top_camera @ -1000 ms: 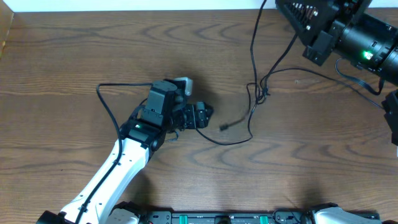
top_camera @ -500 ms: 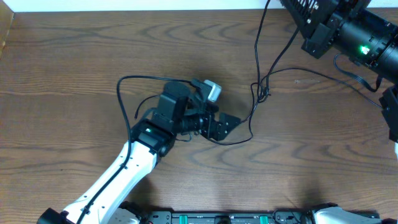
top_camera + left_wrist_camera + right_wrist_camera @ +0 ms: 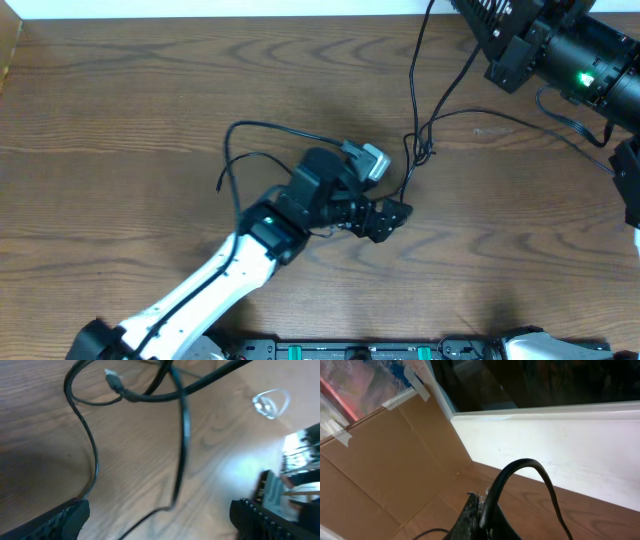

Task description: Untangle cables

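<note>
Black cables [image 3: 420, 145] hung knotted above the bench [image 3: 120, 100], one strand climbing to the right hand [image 3: 475, 515], which looked clamped shut on it. The left hand [image 3: 385, 217] hovered spread wide beside the knot, gripping nothing. This looked like the reach-in; next, pinch a loop and draw it apart. Brown wood grain below, cardboard [image 3: 395, 460] and a white wall [image 3: 560, 440] behind.

table [image 3: 120, 90]: brown wood grain | cardboard panel [image 3: 385, 470]: taped, beside white wall [image 3: 560, 445]
</note>
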### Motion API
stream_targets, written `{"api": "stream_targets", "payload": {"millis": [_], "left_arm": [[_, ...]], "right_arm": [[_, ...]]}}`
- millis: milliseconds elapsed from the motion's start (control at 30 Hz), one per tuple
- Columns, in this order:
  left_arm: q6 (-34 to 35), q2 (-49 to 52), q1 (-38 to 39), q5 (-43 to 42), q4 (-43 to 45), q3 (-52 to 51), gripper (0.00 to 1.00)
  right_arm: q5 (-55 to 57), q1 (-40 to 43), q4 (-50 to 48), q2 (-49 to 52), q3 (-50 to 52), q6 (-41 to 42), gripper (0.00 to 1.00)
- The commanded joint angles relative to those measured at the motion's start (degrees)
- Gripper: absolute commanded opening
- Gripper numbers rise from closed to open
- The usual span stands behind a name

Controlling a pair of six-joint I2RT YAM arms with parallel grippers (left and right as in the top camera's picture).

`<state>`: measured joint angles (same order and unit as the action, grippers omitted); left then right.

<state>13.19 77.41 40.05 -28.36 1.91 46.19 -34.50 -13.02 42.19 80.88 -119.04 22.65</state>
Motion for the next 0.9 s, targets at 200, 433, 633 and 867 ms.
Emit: {"api": "stream_targets", "payload": {"millis": [200, 433, 633, 867], "left_arm": [[-0.94, 11.45, 3.08, 5.6, 12.66, 0.0, 0.75], [-0.9, 12.61, 1.53, 12.5, 10.1, 0.0, 0.07], [1.38, 12.59, -2.69, 26.71, 1.86, 0.0, 0.08], [1.92, 12.59, -10.88, 32.11, -7.34, 0.0, 0.08]], "right_arm": [[-0.37, 0.28, 0.48, 0.07, -0.04, 0.85, 0.01], [-0.37, 2.38, 1.38, 0.07, -0.04, 0.87, 0.01], [-0.37, 6.54, 2.6, 0.02, -0.04, 0.87, 0.01], [-0.37, 12.09, 2.84, 0.0, -0.04, 1.03, 0.01]]}}
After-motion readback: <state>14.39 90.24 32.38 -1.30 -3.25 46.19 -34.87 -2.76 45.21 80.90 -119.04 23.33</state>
